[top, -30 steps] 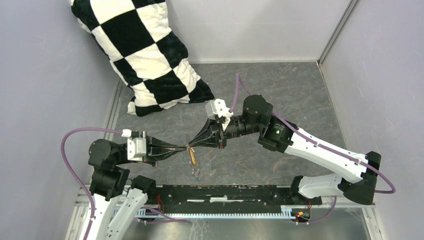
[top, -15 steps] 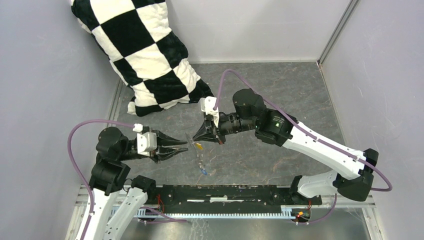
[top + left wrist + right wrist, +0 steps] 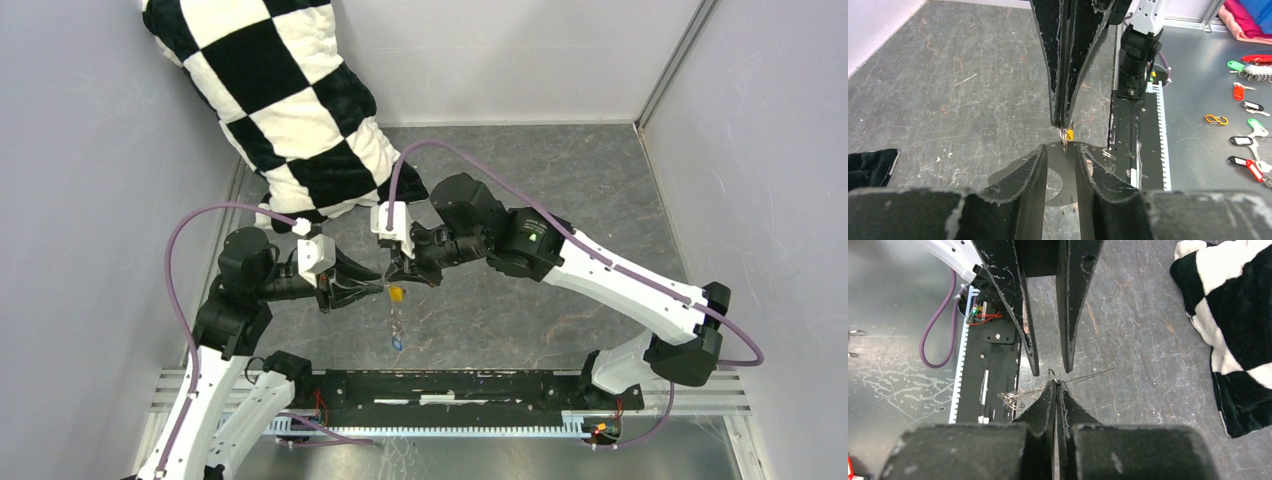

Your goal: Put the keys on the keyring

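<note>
Nearest, on the metal sheet outside the worktop's edge, we see loose plastic key tags [image 3: 1243, 141] in red, green and black, and a small orange clip [image 3: 1216, 119]. Next comes the black mounting rail [image 3: 460, 385] that carries both arm bases.

Beyond it, over the grey marbled worktop [image 3: 580, 190], we find the small blue-headed key [image 3: 397, 342]. Just past that is the small key with the yellow-orange head [image 3: 397, 294], and a fine glinting strand shows between the two in the overhead view. The yellow-orange head sits directly under the meeting tool tips.

The right tool [image 3: 1056, 384] is clenched. Its fingers are pressed flat together on the keyring [image 3: 1050, 372], a thin metal wire loop of which a short arc shows past the tips. The left tool [image 3: 1061, 150] faces it tip to tip, released: its fingers stand apart on either side of that arc and grip nothing. We cannot tell whether the blue-headed key hangs free or touches the worktop.

Farthest, a black-and-white chequered plush cushion [image 3: 290, 110] leans in the left rear corner.
</note>
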Controlling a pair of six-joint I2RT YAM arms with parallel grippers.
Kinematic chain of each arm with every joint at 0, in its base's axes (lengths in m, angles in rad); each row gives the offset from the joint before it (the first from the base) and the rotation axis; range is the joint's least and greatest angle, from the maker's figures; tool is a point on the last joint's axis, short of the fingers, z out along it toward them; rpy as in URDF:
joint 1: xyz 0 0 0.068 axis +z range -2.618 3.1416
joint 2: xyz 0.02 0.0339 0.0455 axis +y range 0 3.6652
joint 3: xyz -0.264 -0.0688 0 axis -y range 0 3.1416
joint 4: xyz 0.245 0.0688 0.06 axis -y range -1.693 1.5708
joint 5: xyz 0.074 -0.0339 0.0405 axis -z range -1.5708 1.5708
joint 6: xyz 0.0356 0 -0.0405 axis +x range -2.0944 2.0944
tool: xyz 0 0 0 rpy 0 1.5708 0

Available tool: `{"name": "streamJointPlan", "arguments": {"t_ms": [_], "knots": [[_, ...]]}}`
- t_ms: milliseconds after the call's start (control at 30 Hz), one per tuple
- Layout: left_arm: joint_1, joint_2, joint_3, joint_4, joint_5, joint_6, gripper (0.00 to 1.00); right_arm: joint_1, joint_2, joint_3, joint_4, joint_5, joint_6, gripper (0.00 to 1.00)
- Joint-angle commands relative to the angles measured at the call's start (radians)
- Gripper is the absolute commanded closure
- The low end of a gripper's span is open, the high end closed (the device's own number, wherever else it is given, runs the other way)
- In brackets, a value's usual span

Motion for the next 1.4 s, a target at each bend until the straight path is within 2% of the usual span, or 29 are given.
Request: {"name": "streamJointPlan", "arguments": {"t_ms": [0, 133, 267, 333, 467, 533, 600, 667, 767, 867, 1000, 1133, 1367], "knots": [[-0.002, 0.006, 0.030, -0.006, 0.046, -0.016, 0.66, 0.037, 0.029, 0.096, -0.057, 0.078, -0.043, 0.99], [-0.002, 0.006, 0.027, -0.007, 0.002, -0.003, 0.67, 0.061, 0.058, 0.143, -0.090, 0.107, -0.052, 1.00], [-0.002, 0.007, 0.031, -0.016, -0.001, 0.007, 0.72, 0.077, 0.087, 0.192, -0.119, 0.127, -0.056, 0.99], [-0.002, 0.002, 0.028, -0.020, 0.005, 0.010, 0.78, 0.085, 0.101, 0.212, -0.128, 0.131, -0.055, 0.99], [-0.002, 0.002, 0.034, -0.059, 0.020, 0.057, 0.97, 0.097, 0.124, 0.248, -0.146, 0.136, -0.052, 0.99], [-0.002, 0.003, 0.042, -0.076, 0.030, 0.079, 0.98, 0.099, 0.123, 0.255, -0.136, 0.127, -0.040, 1.00], [-0.002, -0.002, 0.041, -0.079, 0.044, 0.089, 0.98, 0.098, 0.108, 0.244, -0.106, 0.128, -0.022, 0.95], [-0.001, -0.009, 0.041, -0.070, 0.053, 0.088, 0.98, 0.097, 0.069, 0.200, -0.050, 0.125, -0.011, 0.87], [-0.001, -0.025, 0.023, 0.028, 0.063, -0.013, 0.98, 0.066, -0.030, 0.076, 0.076, 0.100, 0.027, 0.74], [-0.001, -0.053, -0.013, 0.173, 0.080, -0.145, 0.98, 0.015, -0.133, -0.088, 0.237, 0.009, 0.087, 0.69], [-0.002, -0.096, -0.087, 0.441, 0.106, -0.360, 0.98, -0.041, -0.237, -0.289, 0.515, -0.142, 0.204, 0.66], [-0.002, -0.091, -0.109, 0.570, 0.115, -0.461, 0.98, -0.076, -0.252, -0.371, 0.699, -0.252, 0.324, 0.65], [-0.002, -0.064, -0.095, 0.647, 0.112, -0.516, 0.98, -0.082, -0.217, -0.370, 0.752, -0.292, 0.370, 0.64]]}}
